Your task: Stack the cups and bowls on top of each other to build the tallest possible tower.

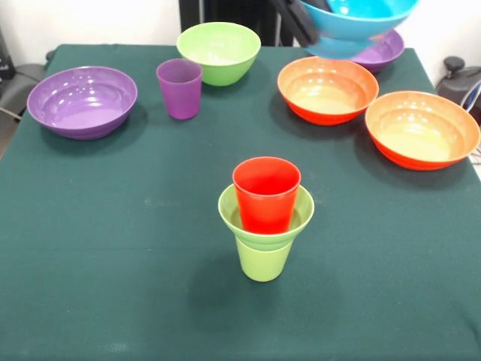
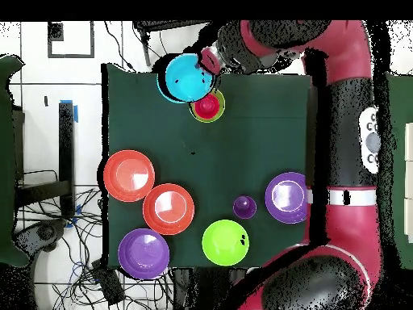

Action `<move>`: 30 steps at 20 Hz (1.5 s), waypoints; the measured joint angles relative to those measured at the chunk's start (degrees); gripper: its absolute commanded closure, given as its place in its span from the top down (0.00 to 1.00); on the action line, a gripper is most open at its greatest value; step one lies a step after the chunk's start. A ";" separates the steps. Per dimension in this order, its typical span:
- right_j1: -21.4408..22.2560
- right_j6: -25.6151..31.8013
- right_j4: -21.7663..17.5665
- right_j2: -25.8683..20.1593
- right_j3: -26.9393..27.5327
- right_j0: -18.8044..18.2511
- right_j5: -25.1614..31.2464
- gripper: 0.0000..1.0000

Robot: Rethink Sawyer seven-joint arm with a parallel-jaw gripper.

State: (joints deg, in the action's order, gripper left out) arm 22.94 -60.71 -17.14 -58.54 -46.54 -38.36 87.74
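Red cup (image 1: 266, 193) atop lime-green stack

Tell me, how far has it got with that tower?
Three pieces stand stacked: lime-green cup, small lime-green bowl, red cup. The gripper carries the blue bowl in the air. Left on the table: purple cup, medium green bowl, purple and orange bowls.

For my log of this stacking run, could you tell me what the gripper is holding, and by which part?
The gripper holds the blue bowl by its rim, lifted clear of the table and not yet on the red cup.
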 measured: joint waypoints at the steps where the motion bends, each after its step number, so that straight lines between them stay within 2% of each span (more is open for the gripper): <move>1: -0.38 0.00 0.11 0.00 0.79 0.36 0.00 0.00; 2: -1.90 0.00 0.39 -0.07 3.66 1.51 0.11 0.00; 8: -6.55 0.00 0.21 -0.55 11.63 3.85 2.51 0.00; 13: -9.67 0.00 -1.57 -2.10 16.76 4.51 6.10 0.00; 17: -11.52 0.00 -5.07 -4.18 20.40 4.51 9.77 0.00; 19: -12.61 0.00 -8.63 -6.30 23.05 4.51 12.69 0.00; 23: -13.39 0.00 -12.06 -8.68 25.07 4.50 14.80 0.00; 24: -13.79 0.00 -13.93 -10.47 26.11 4.49 15.64 0.00; 30: -14.53 0.00 -16.86 -14.57 27.51 4.45 16.16 0.00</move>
State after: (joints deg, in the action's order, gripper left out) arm 8.40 -60.71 -34.01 -73.10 -19.03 -33.91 103.90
